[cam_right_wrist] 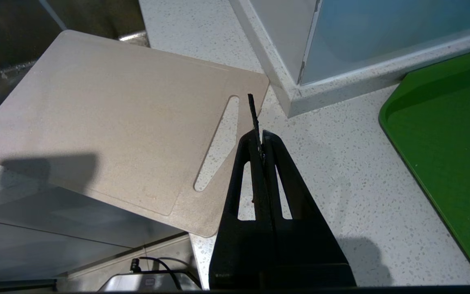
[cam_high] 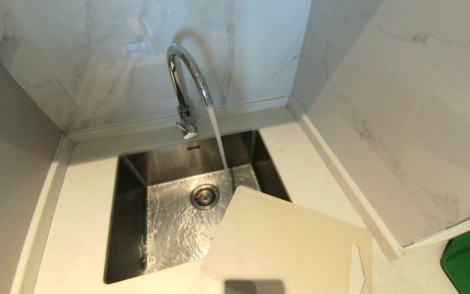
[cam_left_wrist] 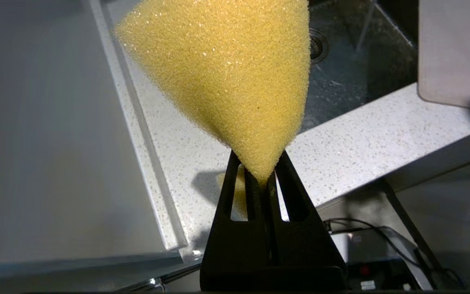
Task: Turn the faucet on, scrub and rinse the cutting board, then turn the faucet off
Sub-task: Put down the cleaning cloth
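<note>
Head view first, L to R: faucet [cam_high: 186,81] sits at the sink's [cam_high: 131,228] back rim, abt 12 o'clock from the drain, and it's running; the stream lands just R of the drain. Cutting board [cam_high: 284,241] lies at abt 4 o'clock from the drain, its far-left corner overhanging the basin, the rest on the counter [cam_high: 80,228], slot handle toward me at the R end. Neither arm shows in this view.

Risks as I read them. Board is only part-supported: push down w/ the sponge on the overhanging corner and I think it tips into the basin or skids off the front edge. Sponge [cam_left_wrist: 222,77] is pinched only at one tip, so a hard scrub stroke could tear it free. Water isn't hitting the board, so it needs shifting toward 10 o'clock to rinse; splash onto the counter is likely.

Left gripper [cam_left_wrist: 259,179], clamped tight on the yellow sponge, hovers over the counter's front-left; board shows at abt 2 o'clock from it, well apart, sink between.

Right gripper [cam_right_wrist: 261,143], jaws closed on nothing, hangs above the board's handle end; slot sits just beside the tips at abt 9 o'clock. Green tray [cam_right_wrist: 447,143] lies off at 3 o'clock.
</note>
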### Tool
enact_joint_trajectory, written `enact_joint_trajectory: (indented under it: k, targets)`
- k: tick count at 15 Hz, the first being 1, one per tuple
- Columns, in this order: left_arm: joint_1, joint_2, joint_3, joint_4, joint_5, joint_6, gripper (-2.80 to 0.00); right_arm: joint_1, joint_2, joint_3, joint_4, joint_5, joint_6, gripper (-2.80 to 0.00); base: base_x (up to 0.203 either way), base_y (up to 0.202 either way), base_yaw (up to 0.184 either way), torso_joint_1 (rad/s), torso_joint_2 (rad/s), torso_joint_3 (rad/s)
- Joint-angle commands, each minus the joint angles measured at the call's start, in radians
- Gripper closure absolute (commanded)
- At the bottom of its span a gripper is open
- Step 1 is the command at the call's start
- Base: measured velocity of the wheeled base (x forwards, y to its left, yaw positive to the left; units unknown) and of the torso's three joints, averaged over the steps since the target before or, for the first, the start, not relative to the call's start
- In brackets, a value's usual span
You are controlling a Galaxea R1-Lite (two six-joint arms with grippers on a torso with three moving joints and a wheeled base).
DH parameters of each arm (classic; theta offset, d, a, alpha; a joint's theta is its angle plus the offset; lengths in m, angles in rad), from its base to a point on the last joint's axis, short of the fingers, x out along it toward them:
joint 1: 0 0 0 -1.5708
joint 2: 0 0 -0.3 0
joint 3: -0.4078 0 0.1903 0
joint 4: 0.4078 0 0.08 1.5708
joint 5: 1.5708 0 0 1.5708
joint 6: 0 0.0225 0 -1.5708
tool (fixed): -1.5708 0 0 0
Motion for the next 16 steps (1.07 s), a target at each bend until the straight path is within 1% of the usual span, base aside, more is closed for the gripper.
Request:
enact_joint_trajectory:
  k: [1, 3, 5, 8, 10, 11, 12, 13, 14, 16]
  targets:
    - [-0.001, 0.124, -0.055, 0.0, -0.018, 0.031, 0.0, 0.0, 0.0, 0.0, 0.0, -0.001, 0.0, 0.0, 0.0, 0.0, 0.0, 0.0, 0.0, 0.0]
    - [-0.001, 0.263, -0.152, -0.002, -0.059, 0.045, 0.0, 0.0, 0.0, 0.0, 0.0, -0.001, 0.0, 0.0, 0.0, 0.0, 0.0, 0.0, 0.0, 0.0]
    - [-0.001, 0.389, -0.23, -0.003, -0.083, 0.049, 0.0, 0.0, 0.0, 0.0, 0.0, -0.001, 0.0, 0.0, 0.0, 0.0, 0.0, 0.0, 0.0, 0.0]
    - [-0.001, 0.602, -0.271, -0.02, -0.09, 0.056, 0.0, -0.001, 0.0, 0.0, 0.0, -0.001, 0.0, 0.0, 0.0, 0.0, 0.0, 0.0, 0.0, 0.0]
    - [-0.001, 0.777, -0.286, -0.07, -0.084, 0.056, 0.0, 0.0, 0.0, 0.0, 0.0, 0.0, 0.0, 0.0, 0.0, 0.0, 0.0, 0.0, 0.0, 0.0]
    - [-0.001, 0.871, -0.302, -0.102, -0.064, 0.048, 0.0, 0.0, 0.0, 0.0, 0.0, 0.001, 0.0, 0.0, 0.0, 0.0, 0.0, 0.0, 0.0, 0.0]
    - [-0.001, 0.964, -0.326, -0.129, -0.021, 0.031, 0.0, 0.0, 0.0, 0.0, 0.0, 0.0, 0.0, 0.0, 0.0, 0.0, 0.0, 0.0, 0.0, 0.0]
    - [-0.001, 1.06, -0.36, -0.149, 0.029, 0.005, 0.0, 0.0, 0.0, 0.0, 0.0, -0.001, 0.0, 0.0, 0.0, 0.0, 0.0, 0.0, 0.0, 0.0]
    - [-0.001, 1.148, -0.397, -0.166, 0.063, -0.026, 0.0, 0.0, 0.0, 0.0, 0.0, -0.001, 0.0, 0.0, 0.0, 0.0, 0.0, 0.0, 0.0, 0.0]
    - [0.006, 1.329, -0.469, -0.205, 0.105, -0.078, 0.0, 0.0, 0.0, 0.0, 0.0, -0.001, 0.0, 0.0, 0.0, 0.0, 0.0, 0.0, 0.0, 0.0]
